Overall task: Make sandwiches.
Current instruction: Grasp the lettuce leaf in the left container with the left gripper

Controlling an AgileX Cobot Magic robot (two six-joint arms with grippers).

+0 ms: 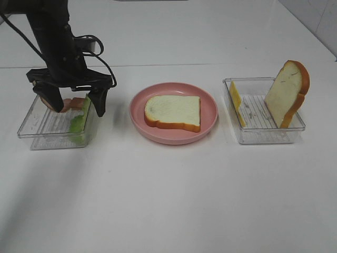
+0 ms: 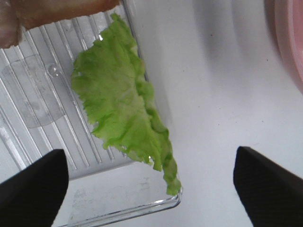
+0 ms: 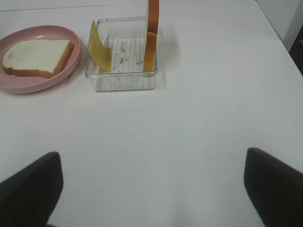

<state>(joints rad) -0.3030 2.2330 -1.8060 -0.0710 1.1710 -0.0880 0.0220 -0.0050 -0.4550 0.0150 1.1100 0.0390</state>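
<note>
Left arm's fingers (image 1: 99, 103): spread apart and grasping nothing, poised over the left tray (image 1: 37, 126), apparently lined up to pinch a filling.
Lettuce (image 2: 118, 99): between the left fingers and untouched; it leans on the tray wall, one edge spilling over the rim, which leaves it standing up for a pinch.
Bacon (image 1: 72, 103): in the same tray, just behind the lettuce and close by one left finger; it seems to be waiting its turn.
Plate (image 1: 210, 113): on the desk (image 1: 168, 200) beyond the left fingers, towards the middle, set between the two trays so that either arm can reach it.
Bread slice (image 1: 172, 112): flat on the plate as the sandwich's base, bare on top; no filling has been laid.
Right arm's fingers (image 3: 28, 189): released and wide, holding nothing, over bare desk.
Right tray (image 1: 258, 136): well ahead of the right fingers.
Cheese (image 1: 235, 100): propped against that tray's wall nearer the plate.
Second bread slice (image 1: 287, 94): on edge against the opposite wall, kept back, it seems, as the lid.
Writing: no brand, label or lettering can be read.
</note>
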